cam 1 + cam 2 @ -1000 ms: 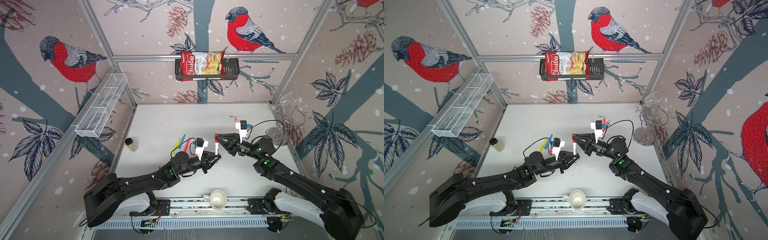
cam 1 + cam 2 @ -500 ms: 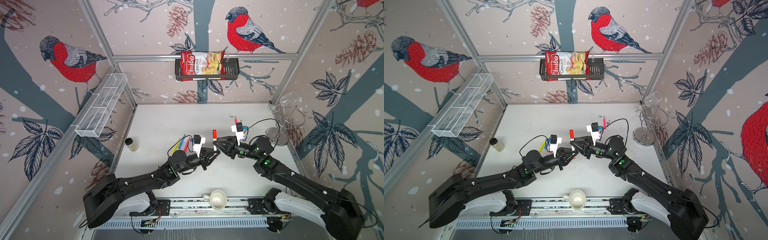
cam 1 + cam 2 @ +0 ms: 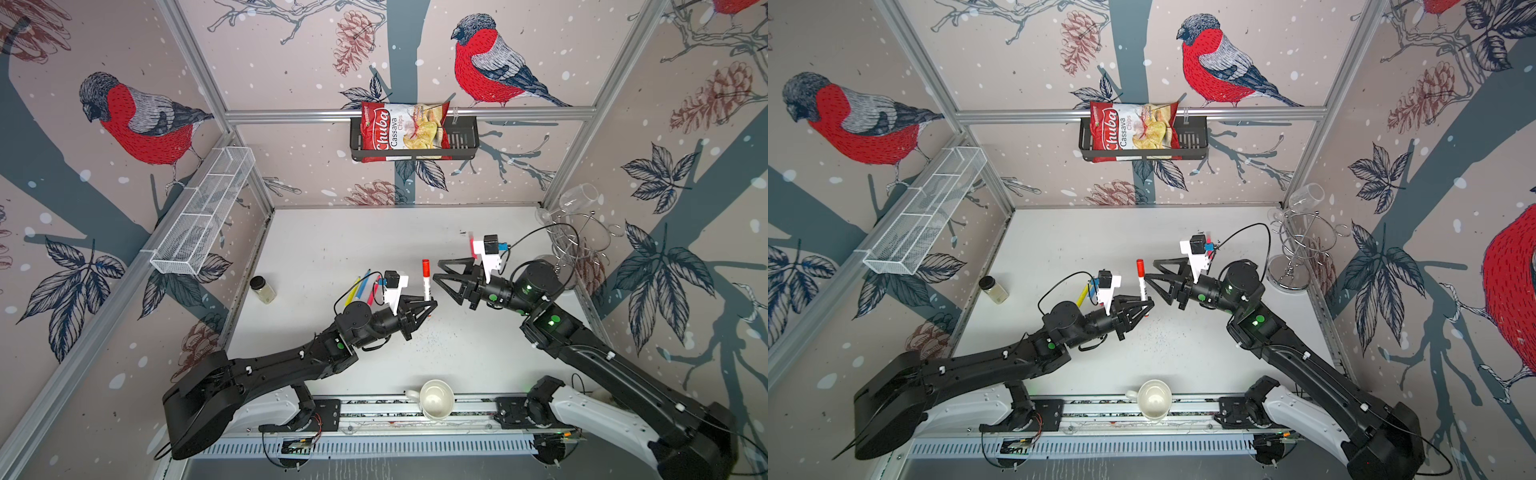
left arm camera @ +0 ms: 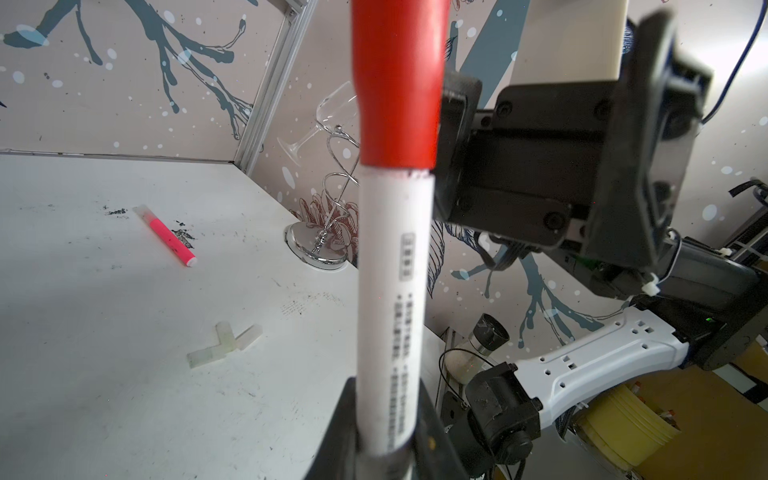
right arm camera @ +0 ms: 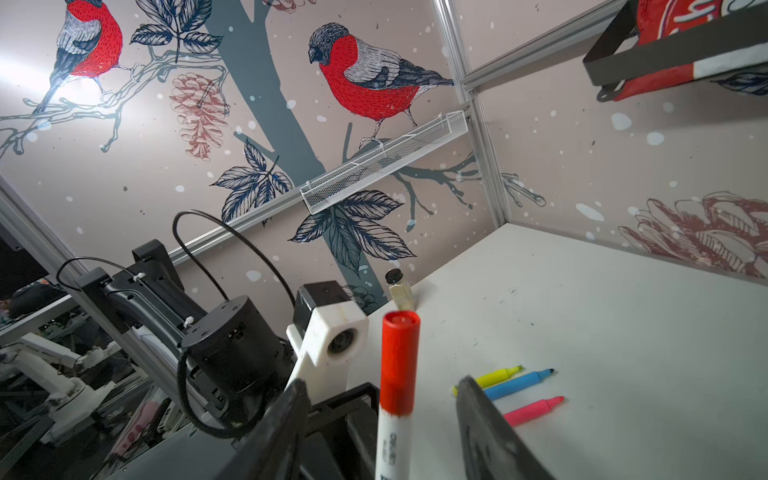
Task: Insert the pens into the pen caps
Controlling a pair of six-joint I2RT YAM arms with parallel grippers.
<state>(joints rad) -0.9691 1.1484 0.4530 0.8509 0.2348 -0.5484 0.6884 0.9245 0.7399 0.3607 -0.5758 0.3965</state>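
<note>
- Both top views are bright and evenly lit; the white table (image 3: 332, 249) carries only faint, soft shadows under the arms.
- A wide lens bows the metal frame posts (image 3: 197, 62) toward the picture edges.
- Left wrist view: the white pen (image 4: 392, 291) and its red cap (image 4: 397, 83) sit close to the lens and are slightly soft.
- Right wrist view: white glare washes out the wall (image 5: 25, 75); the right gripper (image 5: 382, 380) has blurred dark fingers (image 5: 490, 436).
</note>
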